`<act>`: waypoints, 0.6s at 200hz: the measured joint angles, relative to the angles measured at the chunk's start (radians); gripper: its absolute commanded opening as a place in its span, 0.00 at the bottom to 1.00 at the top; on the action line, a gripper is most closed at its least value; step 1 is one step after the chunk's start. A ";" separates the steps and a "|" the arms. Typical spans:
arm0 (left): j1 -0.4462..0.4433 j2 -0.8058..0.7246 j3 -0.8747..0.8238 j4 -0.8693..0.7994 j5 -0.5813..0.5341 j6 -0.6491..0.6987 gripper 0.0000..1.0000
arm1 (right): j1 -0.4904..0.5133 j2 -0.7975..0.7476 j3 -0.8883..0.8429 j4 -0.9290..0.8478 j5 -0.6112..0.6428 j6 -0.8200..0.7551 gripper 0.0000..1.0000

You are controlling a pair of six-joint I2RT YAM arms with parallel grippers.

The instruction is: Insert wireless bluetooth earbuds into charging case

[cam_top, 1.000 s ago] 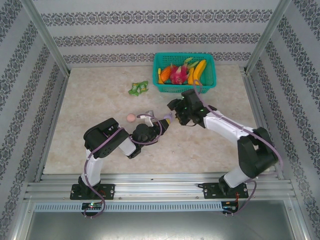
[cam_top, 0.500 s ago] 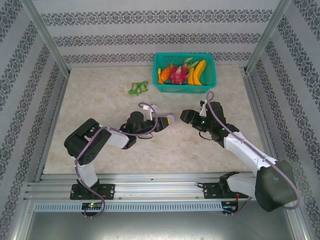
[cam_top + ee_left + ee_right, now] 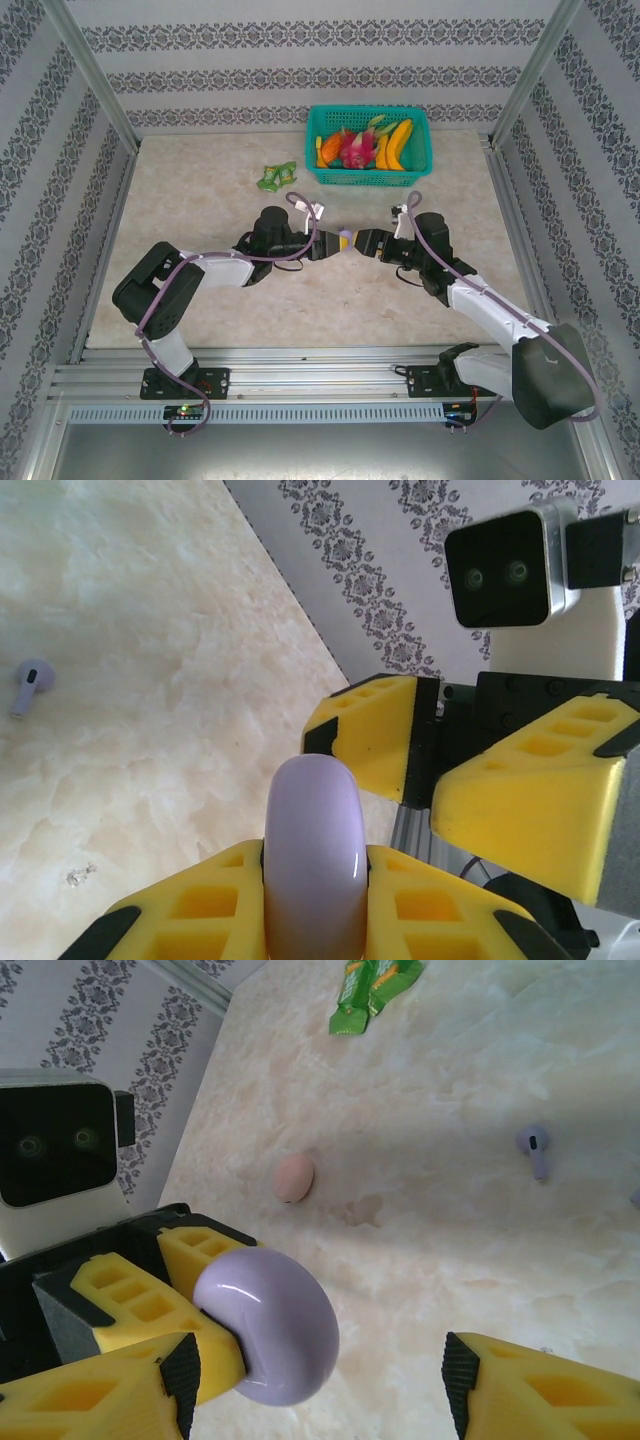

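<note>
Left gripper (image 3: 313, 880) pinches the lilac case (image 3: 268, 1325) edge-on between its yellow fingers, above the table (image 3: 430, 1250). Right gripper (image 3: 366, 242) faces it with jaws spread either side of the case, possibly brushing it. One lilac earbud (image 3: 534, 1150) lies loose on the table, well apart from a pink rounded piece (image 3: 293, 1178)

Bright, even light from above; soft, faint shadows lie on the table (image 3: 200, 210) under the arms (image 3: 215, 268); a thin white glare streak runs down the case (image 3: 312, 860); the top view is sharp; the wrist views blur slightly on the nearest parts.
</note>
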 measured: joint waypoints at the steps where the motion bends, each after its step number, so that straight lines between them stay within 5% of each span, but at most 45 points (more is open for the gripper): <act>1: 0.000 0.000 0.000 -0.001 0.001 0.000 0.07 | 0.002 0.002 0.000 0.002 0.000 0.000 0.66; 120: 0.005 -0.079 0.009 -0.061 0.016 0.006 0.05 | -0.037 0.138 -0.040 0.111 0.004 -0.002 0.56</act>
